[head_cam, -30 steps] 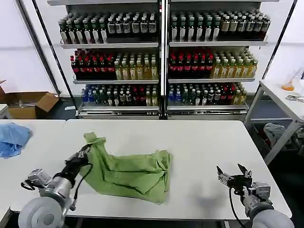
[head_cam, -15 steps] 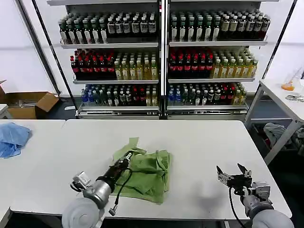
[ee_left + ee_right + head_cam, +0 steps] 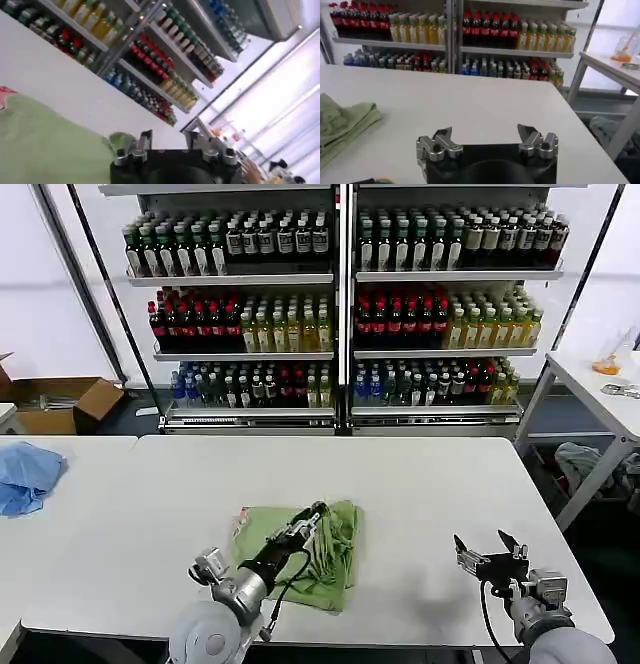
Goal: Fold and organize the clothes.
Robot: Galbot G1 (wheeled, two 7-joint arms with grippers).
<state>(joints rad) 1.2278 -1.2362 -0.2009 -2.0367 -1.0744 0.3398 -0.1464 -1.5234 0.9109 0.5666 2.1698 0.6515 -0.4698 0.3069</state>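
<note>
The light green clothes (image 3: 300,556) lie as a folded heap on the white table (image 3: 420,484), left of its middle. A small red-and-white print (image 3: 4,93) shows at the heap's left edge. My left gripper (image 3: 316,513) sits low over the top of the heap, near its far right part. Its fingers (image 3: 145,140) stand apart with bare table between them, so it is open, and green fabric (image 3: 45,145) lies beside it. My right gripper (image 3: 489,550) hovers open near the table's front right, well clear of the clothes (image 3: 340,122), holding nothing (image 3: 485,133).
A pale blue cloth (image 3: 25,474) lies on the neighbouring table at the left. Shelves of bottles (image 3: 340,304) stand behind the table, with a cardboard box (image 3: 60,402) on the floor at the left. A white side table (image 3: 600,389) stands at the right.
My left gripper swept from the table's left to the right, carrying the garment's left edge over the rest. The heap is now narrower and folded. The right arm has stayed put.
</note>
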